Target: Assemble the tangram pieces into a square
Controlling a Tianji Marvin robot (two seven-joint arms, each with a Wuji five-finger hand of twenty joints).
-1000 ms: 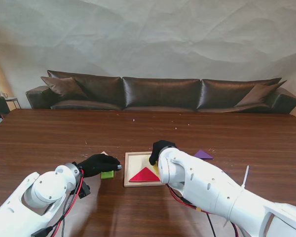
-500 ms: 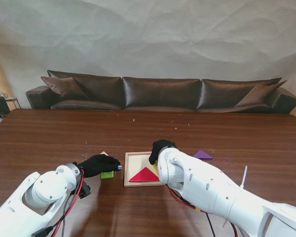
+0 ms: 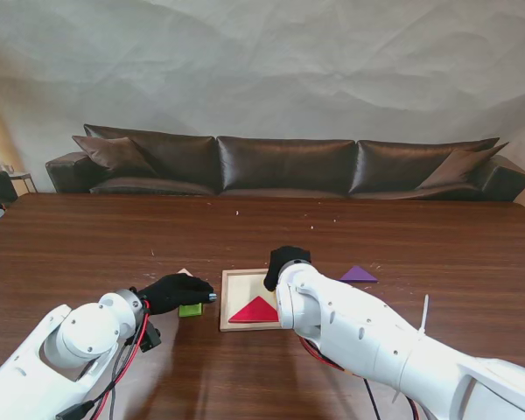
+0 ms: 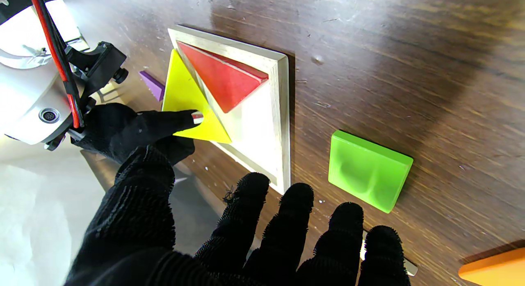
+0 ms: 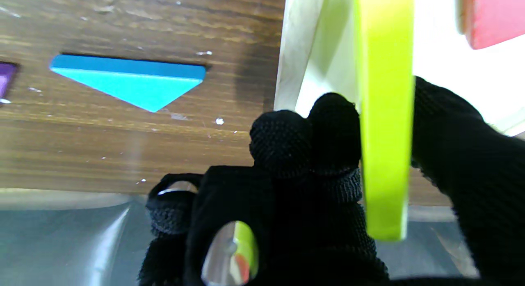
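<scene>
Right hand [image 5: 328,187] pinches the yellow triangle [image 4: 186,103] over the tray [image 4: 283,113]; left hand [image 4: 246,236] spread, empty, near green block [image 4: 369,169]. Only the right wrist shows the blue triangle [image 5: 131,83].

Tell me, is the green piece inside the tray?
No, the green piece lies on the bare table beside the tray, outside its rim.

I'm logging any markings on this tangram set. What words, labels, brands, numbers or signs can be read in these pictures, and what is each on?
None: no readable text in any view.
The red triangle, yellow triangle, green square, blue triangle and wooden tray carry no markings.
</scene>
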